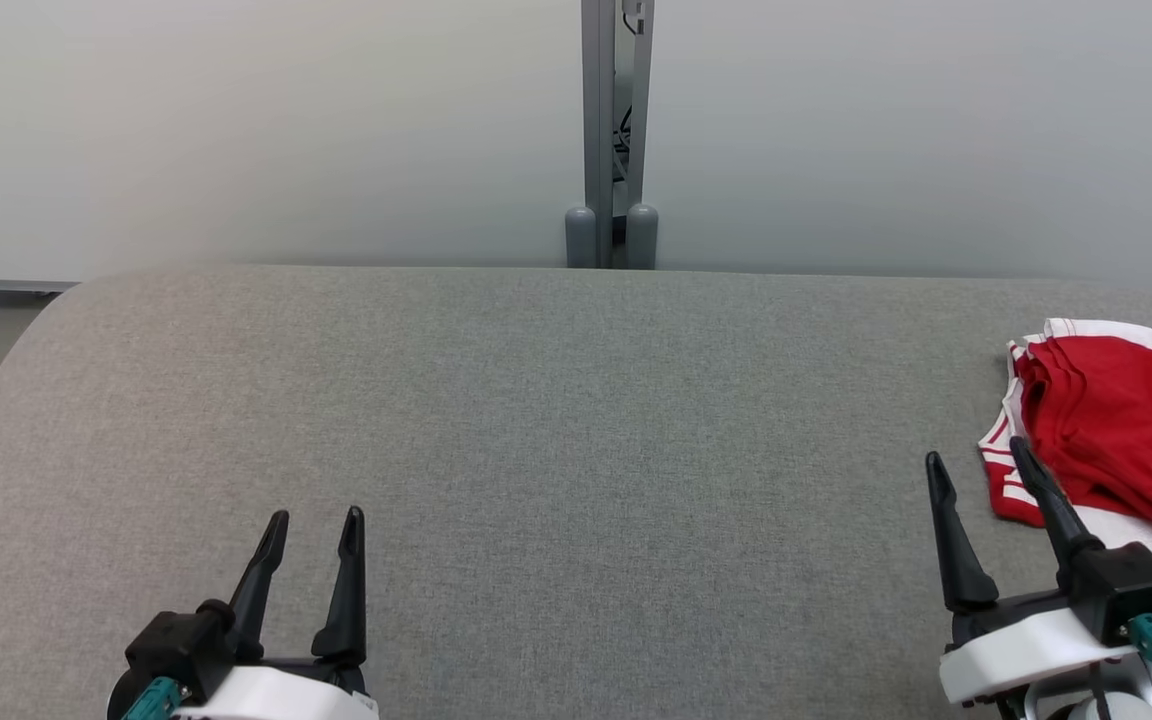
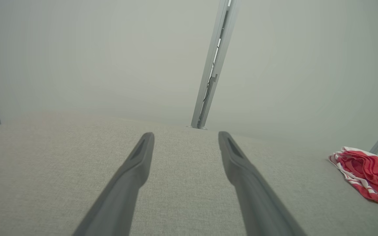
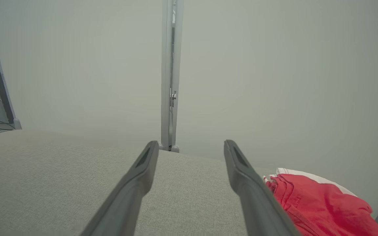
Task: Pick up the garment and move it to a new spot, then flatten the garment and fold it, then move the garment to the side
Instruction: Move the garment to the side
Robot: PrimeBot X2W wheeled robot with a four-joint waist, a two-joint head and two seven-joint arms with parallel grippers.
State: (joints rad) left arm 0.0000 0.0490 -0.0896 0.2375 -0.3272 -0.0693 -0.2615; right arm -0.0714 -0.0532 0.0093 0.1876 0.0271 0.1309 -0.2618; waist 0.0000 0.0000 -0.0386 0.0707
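left gripper: low at the near edge, fingers spread wide, holding nothing.
right gripper: also spread and empty, just beside the garment; looks parked rather than reaching.
table: wide grey cloth top, room to spread fabric flat.
garment: red with white trim, in loose layers at the right edge; could be awaiting pickup or already folded aside.
post: grey upright behind the table.

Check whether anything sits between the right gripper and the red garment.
Nothing visible does. The open right gripper sits just beside the bunched red garment, which lies on the grey table near its right edge.
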